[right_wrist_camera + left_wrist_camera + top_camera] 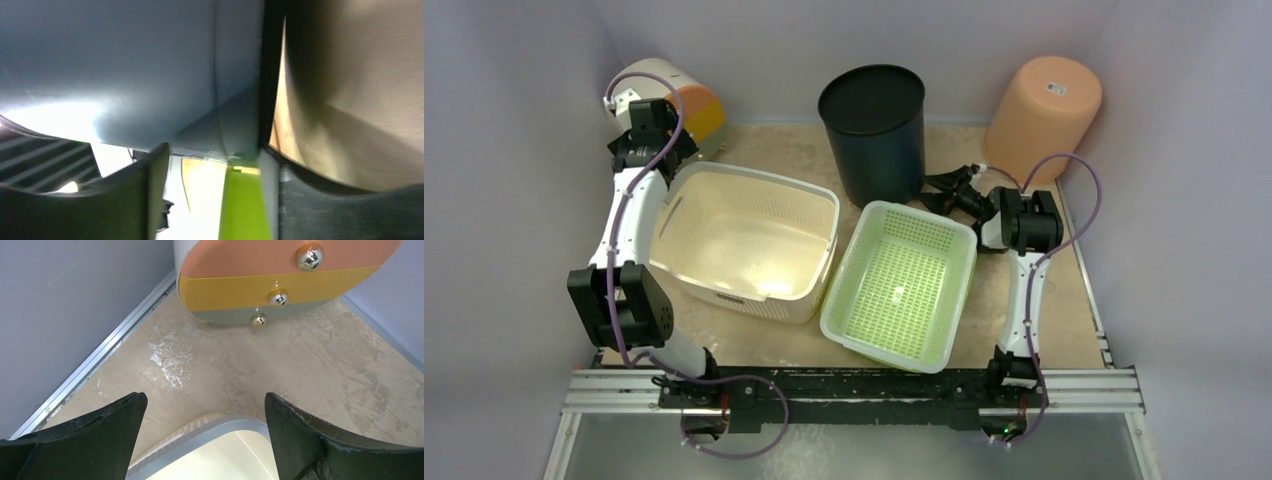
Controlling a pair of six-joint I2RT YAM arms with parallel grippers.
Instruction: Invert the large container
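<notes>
The large container (pixel 744 240) is a cream-beige rectangular basket standing open side up at the table's centre left. My left gripper (pixel 659 160) hovers over its far left corner. In the left wrist view this gripper (pixel 205 397) is open, its black fingers (pixel 100 435) wide apart, with the container's rounded corner rim (pixel 210 432) below the gap and nothing between them. My right gripper (pixel 946 190) sits on the right, beside a black bucket, away from the container. In the blurred right wrist view its jaws (pixel 215 165) stand apart with nothing gripped.
A lime-green perforated basket (pixel 902 285) lies right of the container, touching it. A tall black bucket (pixel 874 130) stands at the back centre. An orange bucket (pixel 1044 105) is upside down at the back right. A white, orange and yellow drawer unit (pixel 280 275) fills the back left corner.
</notes>
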